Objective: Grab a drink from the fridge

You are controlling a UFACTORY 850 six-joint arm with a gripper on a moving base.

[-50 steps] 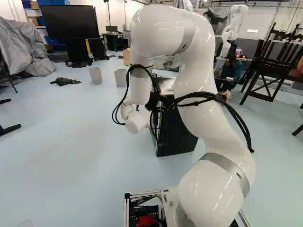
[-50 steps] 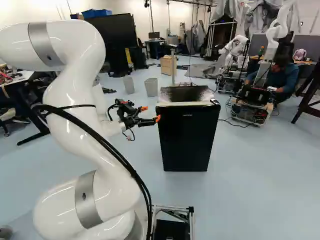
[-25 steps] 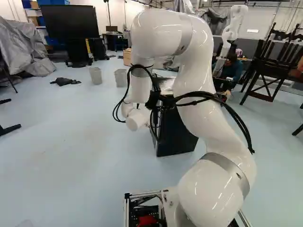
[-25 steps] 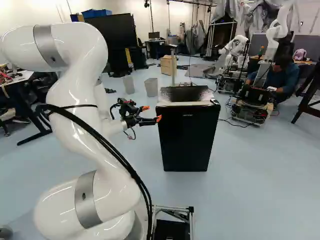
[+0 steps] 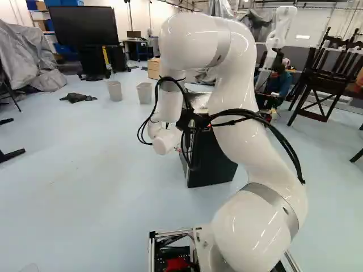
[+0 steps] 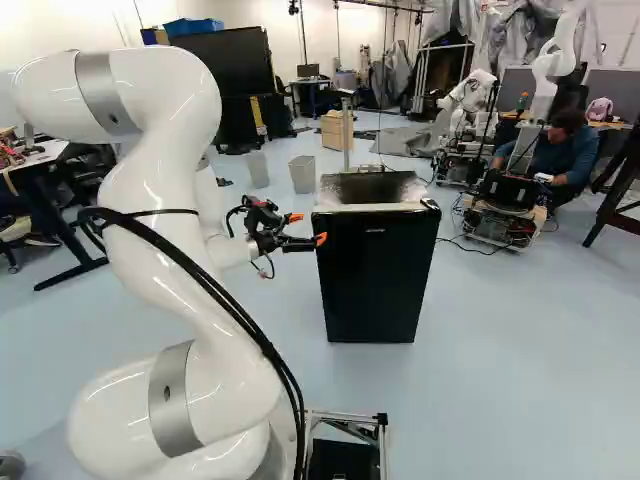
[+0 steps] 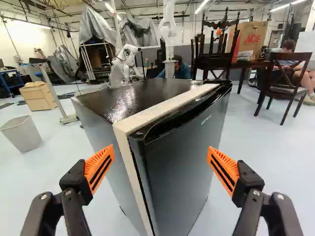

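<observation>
We have our gripper [image 6: 307,228] released, its two orange pads [image 7: 99,167] spread wide, with one black mini fridge [image 6: 372,270] ahead and two bins [image 6: 303,175] beyond.

Behind the arm [image 6: 150,180], both base views share the fridge [image 6: 375,280]; wrist view's closer.

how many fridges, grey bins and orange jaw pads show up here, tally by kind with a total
Fridge: 1
Grey bins: 2
Orange pads on the jaws: 2
Total: 5
</observation>
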